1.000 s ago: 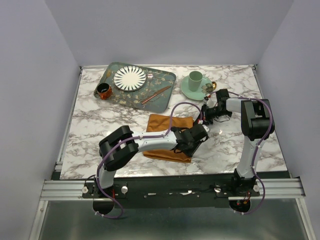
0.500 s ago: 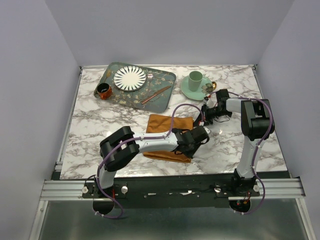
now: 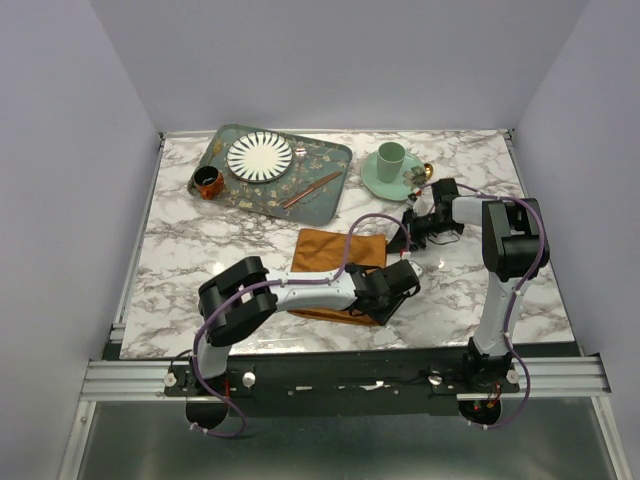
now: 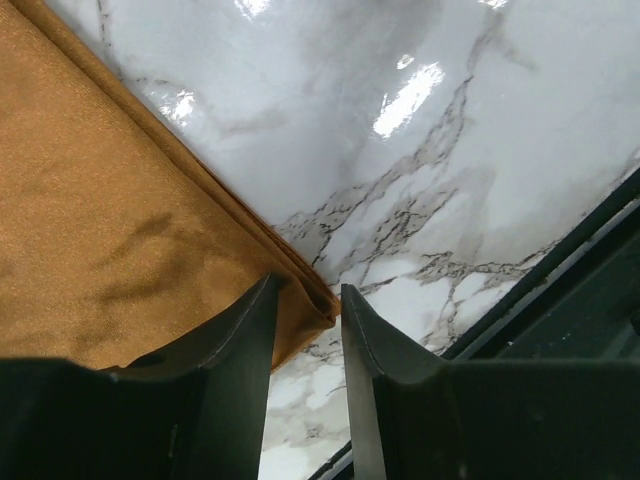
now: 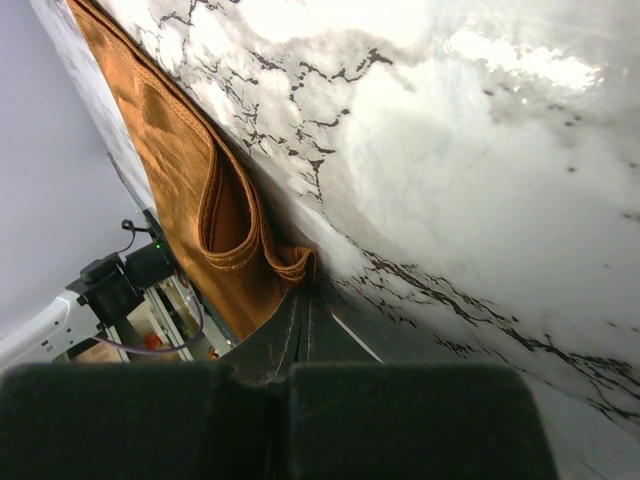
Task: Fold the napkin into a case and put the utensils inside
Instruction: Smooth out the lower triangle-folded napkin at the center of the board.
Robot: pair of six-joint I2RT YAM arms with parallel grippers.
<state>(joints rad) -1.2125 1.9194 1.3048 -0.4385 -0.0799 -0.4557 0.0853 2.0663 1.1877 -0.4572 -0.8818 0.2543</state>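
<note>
Here, the folded napkin lies mid-table, well apart from the knife-like utensil on the green tray farther back, and its right-hand edge runs far to near between my 2 grippers. My left gripper is at the near right corner, jaws parted with the layered corner in the gap, so I judge closing there comes next. My right gripper is closed, tips touching the far right corner, though whether cloth is pinched I cannot tell.
</note>
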